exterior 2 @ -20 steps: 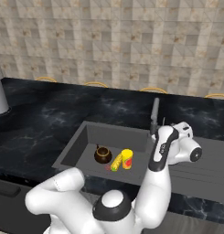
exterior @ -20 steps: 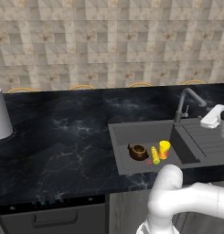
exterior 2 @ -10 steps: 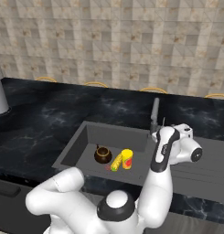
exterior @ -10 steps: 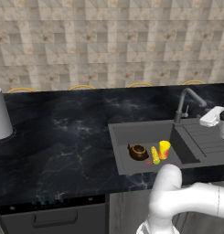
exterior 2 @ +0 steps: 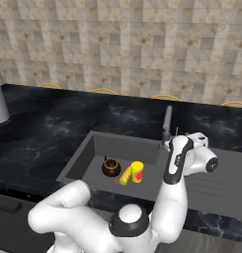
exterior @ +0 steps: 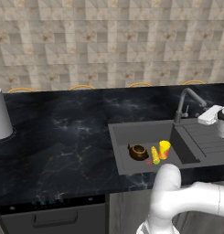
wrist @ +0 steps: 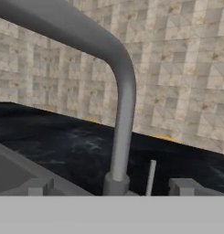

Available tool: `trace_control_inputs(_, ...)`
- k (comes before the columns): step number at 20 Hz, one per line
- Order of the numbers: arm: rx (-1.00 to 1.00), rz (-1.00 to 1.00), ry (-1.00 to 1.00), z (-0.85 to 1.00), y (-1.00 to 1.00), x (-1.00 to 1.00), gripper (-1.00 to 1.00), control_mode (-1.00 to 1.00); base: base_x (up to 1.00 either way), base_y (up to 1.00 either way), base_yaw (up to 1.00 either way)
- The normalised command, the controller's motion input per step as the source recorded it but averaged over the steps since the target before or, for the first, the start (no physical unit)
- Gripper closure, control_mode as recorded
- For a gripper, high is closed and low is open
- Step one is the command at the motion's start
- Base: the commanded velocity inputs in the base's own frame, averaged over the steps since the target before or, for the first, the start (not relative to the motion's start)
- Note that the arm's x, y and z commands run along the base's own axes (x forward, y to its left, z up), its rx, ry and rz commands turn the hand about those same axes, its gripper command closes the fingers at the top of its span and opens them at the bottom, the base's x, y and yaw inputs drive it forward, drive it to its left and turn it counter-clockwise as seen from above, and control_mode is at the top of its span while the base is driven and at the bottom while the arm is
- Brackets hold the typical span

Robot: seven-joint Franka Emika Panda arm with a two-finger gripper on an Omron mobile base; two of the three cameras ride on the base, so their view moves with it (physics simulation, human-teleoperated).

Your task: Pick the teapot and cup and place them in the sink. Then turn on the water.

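A pale grey cylindrical vessel (exterior: pixel 1 115) is standing at the far left of the black marble counter (exterior: pixel 63 137), well apart from everything else. To its right, the sink (exterior: pixel 127 132) is sitting sunk into the counter, and 4 small things are lying on its floor. The teapot (exterior: pixel 138 152) is resting upright at the left of that group, its spout pointing left. Just beside it, a slim knobbly yellow item (exterior: pixel 155 155) is lying on the basin floor, and the cup (exterior: pixel 164 149) is standing upright at the right, touching or nearly touching that item. In the right base view the teapot (exterior 2: pixel 110 167) and cup (exterior 2: pixel 137 171) are showing the same order, with the red-orange mark on the cup facing near. Right of the basin, the dark gooseneck tap (exterior: pixel 186 103) is rising from the sink's far edge, with a thin lever (wrist: pixel 151 177) standing just beside its base. The gripper (wrist: pixel 111 191) is hovering near the tap base, its 2 fingertips (wrist: pixel 39 186) sitting well spread with nothing between them. No stream is running from the spout.
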Motion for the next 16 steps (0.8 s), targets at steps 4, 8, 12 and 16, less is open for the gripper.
trace_control_inputs(4,0.00,0.00,0.00,-0.06,-0.12,0.24,-1.00,-1.00,0.00,0.00,0.00)
trace_control_inputs(8,0.00,0.00,0.00,-0.09,-0.17,0.27,-1.00,-1.00,0.00,0.00,0.00)
trace_control_inputs(12,0.00,0.00,0.00,-0.10,-0.28,0.23,-1.00,-1.00,0.00,0.00,0.00)
trace_control_inputs(16,0.00,0.00,0.00,-0.10,-0.23,0.17,-1.00,-1.00,0.00,0.00,0.00)
